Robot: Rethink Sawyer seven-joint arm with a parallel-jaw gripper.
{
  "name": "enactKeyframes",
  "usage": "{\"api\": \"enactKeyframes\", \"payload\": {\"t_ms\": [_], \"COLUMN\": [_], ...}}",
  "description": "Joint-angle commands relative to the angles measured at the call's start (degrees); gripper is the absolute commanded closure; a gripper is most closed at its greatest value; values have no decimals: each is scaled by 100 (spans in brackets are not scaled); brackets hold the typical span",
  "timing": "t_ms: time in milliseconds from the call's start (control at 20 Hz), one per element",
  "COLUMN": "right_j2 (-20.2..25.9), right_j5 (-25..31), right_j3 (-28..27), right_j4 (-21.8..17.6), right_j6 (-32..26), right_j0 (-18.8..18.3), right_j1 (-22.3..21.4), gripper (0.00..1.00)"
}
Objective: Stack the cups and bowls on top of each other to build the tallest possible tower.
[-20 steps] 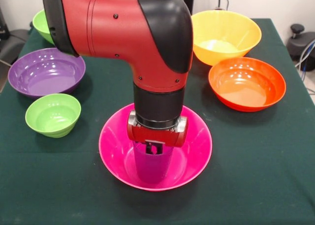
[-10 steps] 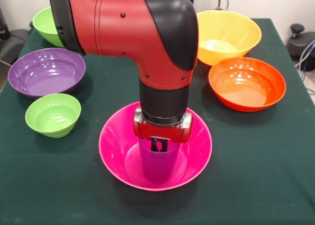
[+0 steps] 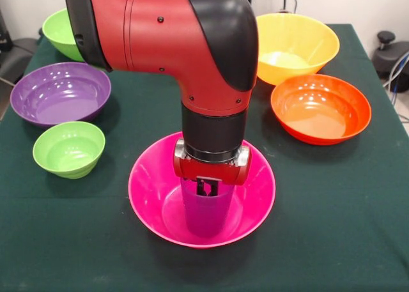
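Upright, purple cup [image 3: 206, 214], in pink bowl [image 3: 148, 191]

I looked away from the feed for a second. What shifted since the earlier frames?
The arm carried the purple cup slightly toward the picture's right inside the pink bowl, mostly early on. The gripper stays at the cup's rim. The other bowls did not move.

The arm [image 3: 166, 43] has a glossy red shell dotted with small dark screws, a black elbow cap, a black wrist collar and a red wrist block.
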Motion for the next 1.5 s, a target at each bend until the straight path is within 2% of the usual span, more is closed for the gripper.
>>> {"api": "enactKeyframes", "payload": {"t_ms": [50,450,850,1500], "right_j2": [199,105,115,390], "right_j5": [281,618,668,423], "right_j3": [394,754,902,842], "right_j4": [-186,-183,-222,-199], "right_j6": [-354,-569,-628,-661], "right_j0": [14,-140,-236,-329], "right_j1": [38,-434,-612,-420], "gripper": [100,100,100,100]}}
